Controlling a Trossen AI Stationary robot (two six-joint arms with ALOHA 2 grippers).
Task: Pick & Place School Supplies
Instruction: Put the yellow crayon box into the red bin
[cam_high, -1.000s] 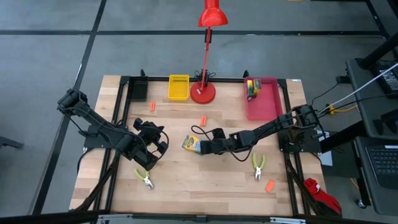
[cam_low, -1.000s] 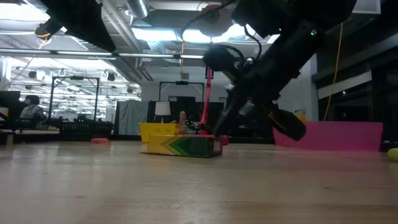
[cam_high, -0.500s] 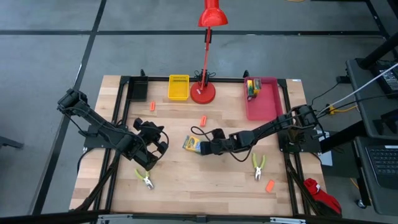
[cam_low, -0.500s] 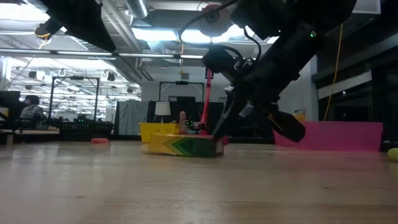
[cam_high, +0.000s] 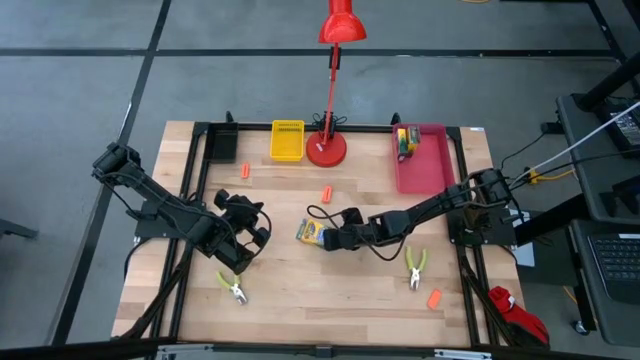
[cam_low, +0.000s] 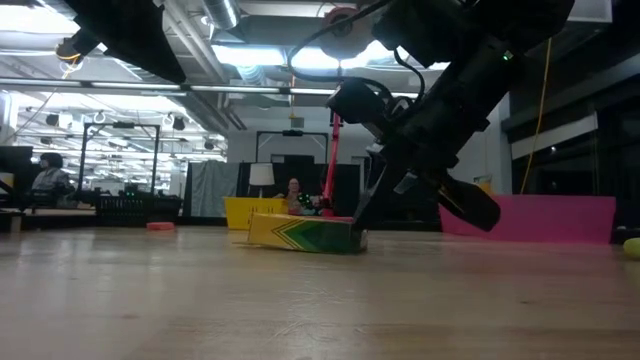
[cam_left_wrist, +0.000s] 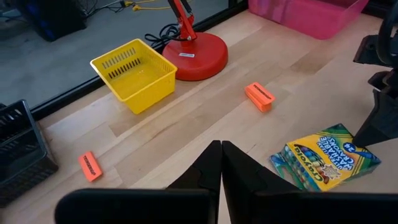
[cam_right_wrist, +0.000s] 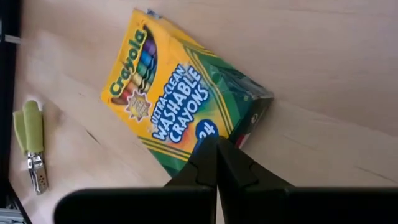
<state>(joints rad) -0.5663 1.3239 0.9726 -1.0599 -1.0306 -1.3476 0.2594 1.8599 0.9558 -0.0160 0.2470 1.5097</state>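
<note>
Here the right gripper (cam_high: 325, 237) sits low near the middle of the counter (cam_high: 330, 300), its fingers pressed together with nothing between them, their tips touching the edge of a crayon box (cam_high: 311, 232). In the low view that box (cam_low: 305, 234) lies tilted, the end farther from the gripper lifted a little off the wood. The right wrist view shows the closed tips at the green end of the box (cam_right_wrist: 180, 99), with a pair of green-handled pliers (cam_right_wrist: 32, 140) lying farther off.

The left gripper (cam_high: 243, 252) waits over the left half of the counter, also clenched and empty; its wrist view looks past the shut fingers (cam_left_wrist: 233, 171) toward the same box.

More crayon boxes (cam_high: 405, 140) stand in the pink tray (cam_high: 425, 170) at the far right. One orange piece (cam_high: 326, 193) lies near the red lamp's base (cam_high: 326, 149), another (cam_high: 244, 171) lies between the black tray (cam_high: 223, 146) and the yellow tray (cam_high: 287, 140), and a third (cam_high: 434, 298) rests near the front right corner. One pair of pliers (cam_high: 233, 288) lies just in front of the left gripper, the other pair (cam_high: 414, 267) in front of the right arm.
</note>
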